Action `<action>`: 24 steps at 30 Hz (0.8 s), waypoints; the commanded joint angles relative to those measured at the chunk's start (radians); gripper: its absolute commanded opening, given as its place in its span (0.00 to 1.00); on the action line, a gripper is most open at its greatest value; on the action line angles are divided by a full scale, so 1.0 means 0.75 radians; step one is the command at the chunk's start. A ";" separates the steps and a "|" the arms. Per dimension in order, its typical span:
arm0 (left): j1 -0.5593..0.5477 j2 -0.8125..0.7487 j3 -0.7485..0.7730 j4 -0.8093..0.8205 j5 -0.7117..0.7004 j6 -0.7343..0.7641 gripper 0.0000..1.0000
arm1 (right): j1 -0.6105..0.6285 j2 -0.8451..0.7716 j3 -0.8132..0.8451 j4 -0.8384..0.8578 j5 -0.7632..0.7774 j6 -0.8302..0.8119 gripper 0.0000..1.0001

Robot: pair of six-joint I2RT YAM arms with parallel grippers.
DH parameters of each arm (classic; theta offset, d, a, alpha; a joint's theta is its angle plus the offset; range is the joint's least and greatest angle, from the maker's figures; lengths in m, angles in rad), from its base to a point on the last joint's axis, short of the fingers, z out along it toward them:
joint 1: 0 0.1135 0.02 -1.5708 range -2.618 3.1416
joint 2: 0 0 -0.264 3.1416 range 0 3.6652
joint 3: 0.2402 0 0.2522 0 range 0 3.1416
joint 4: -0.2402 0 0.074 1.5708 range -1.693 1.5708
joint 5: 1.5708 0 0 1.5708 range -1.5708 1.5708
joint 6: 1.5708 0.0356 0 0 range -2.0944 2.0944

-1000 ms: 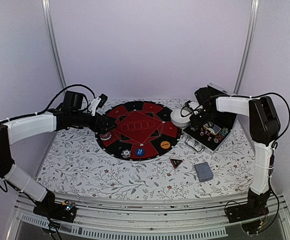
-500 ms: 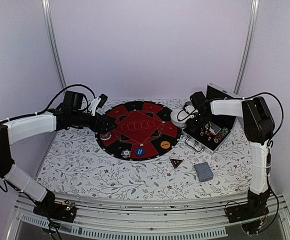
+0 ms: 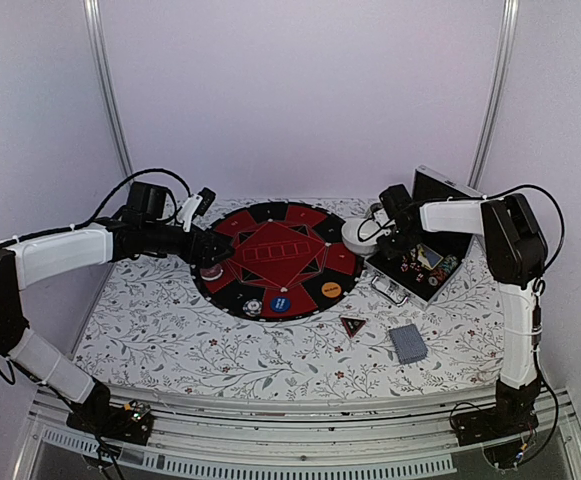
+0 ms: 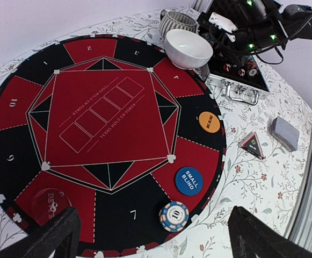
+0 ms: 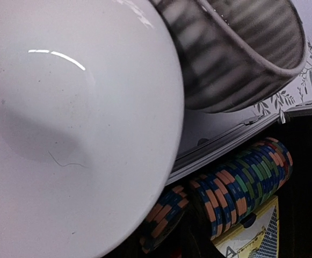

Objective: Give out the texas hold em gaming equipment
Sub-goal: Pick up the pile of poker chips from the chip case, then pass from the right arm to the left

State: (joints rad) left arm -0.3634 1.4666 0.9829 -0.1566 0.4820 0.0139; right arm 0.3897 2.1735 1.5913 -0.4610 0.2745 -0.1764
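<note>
The right gripper has slid closer to the bowl, at the mat's 2 o'clock, likely after chips in the case there. Its grip I cannot tell. The left gripper is wide open, empty.

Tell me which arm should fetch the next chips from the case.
Right. The right gripper hangs at the case by its stacked chips; the left gripper hovers open across the mat.
</note>
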 commanded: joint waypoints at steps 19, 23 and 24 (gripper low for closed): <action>0.012 -0.061 0.013 0.038 0.083 0.018 0.98 | -0.067 -0.409 -0.044 -0.078 -0.272 0.227 0.02; 0.000 -0.123 -0.028 0.118 0.141 0.045 0.93 | -0.063 -0.526 -0.044 -0.138 -0.446 0.287 0.02; -0.012 -0.147 -0.044 0.150 0.138 0.058 0.92 | -0.058 -0.567 -0.045 -0.150 -0.503 0.306 0.02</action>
State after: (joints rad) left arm -0.3634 1.4300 0.9794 -0.1349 0.5362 0.0219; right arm 0.3458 1.8473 1.5627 -0.5209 0.0639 -0.0189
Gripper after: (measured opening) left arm 0.940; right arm 0.070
